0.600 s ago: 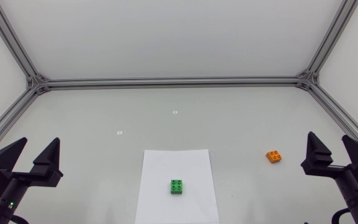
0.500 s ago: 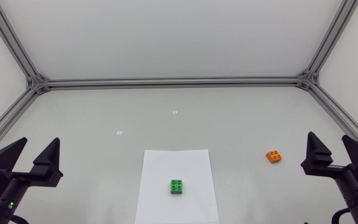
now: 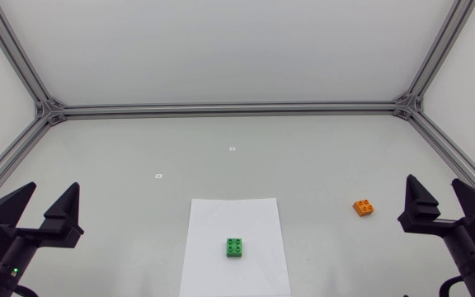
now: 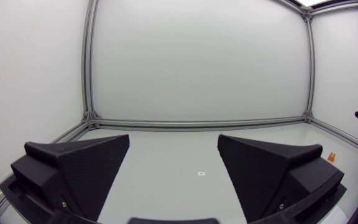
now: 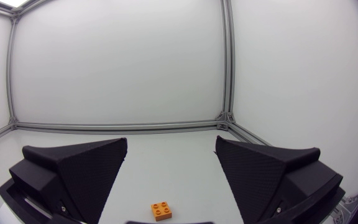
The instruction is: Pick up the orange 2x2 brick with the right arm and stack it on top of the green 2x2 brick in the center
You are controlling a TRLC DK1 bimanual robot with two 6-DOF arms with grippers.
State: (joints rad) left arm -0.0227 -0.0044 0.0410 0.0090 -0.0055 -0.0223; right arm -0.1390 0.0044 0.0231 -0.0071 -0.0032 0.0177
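The right tool, spread, has barely moved and is still clear of the orange 2x2 brick near the tabletop's right edge.

Orange 2x2 brick studs-up on bare table; green 2x2 brick studs-up on white sheet.

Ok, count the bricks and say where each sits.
2. The green 2x2 brick sits on the white paper sheet; the orange 2x2 brick lies on bare table ahead of the right claw. None seems hidden.
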